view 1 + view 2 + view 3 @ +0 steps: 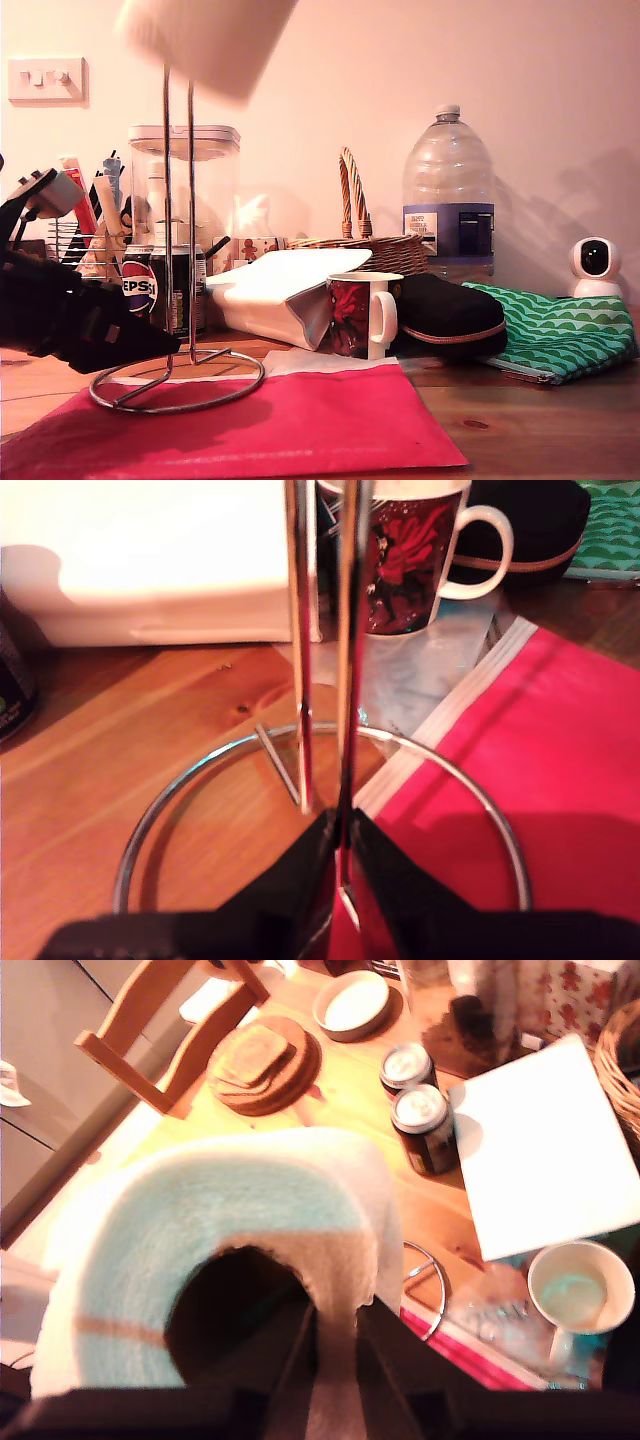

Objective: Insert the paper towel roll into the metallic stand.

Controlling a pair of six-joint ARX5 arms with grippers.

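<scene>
The paper towel roll (205, 40), white and motion-blurred, hangs tilted at the top of the exterior view, its lower edge at the top of the metallic stand's (178, 200) upright loop. In the second wrist view my second gripper (335, 1360) is shut on the roll's (220, 1210) wall, one finger inside the dark core; part of the stand's ring (428, 1290) shows below. My first gripper (340, 860) is shut on one upright wire of the stand (300, 630) just above the ring base. In the exterior view the first gripper (165, 345) reaches in from that view's left.
A red mat (260, 420) lies under part of the ring. Behind the stand are a Pepsi can (140, 290), a clear jar (185, 180), a white folded bag (285, 290), a red mug (362, 315), a basket (370, 240), a water bottle (448, 190) and a green cloth (560, 335).
</scene>
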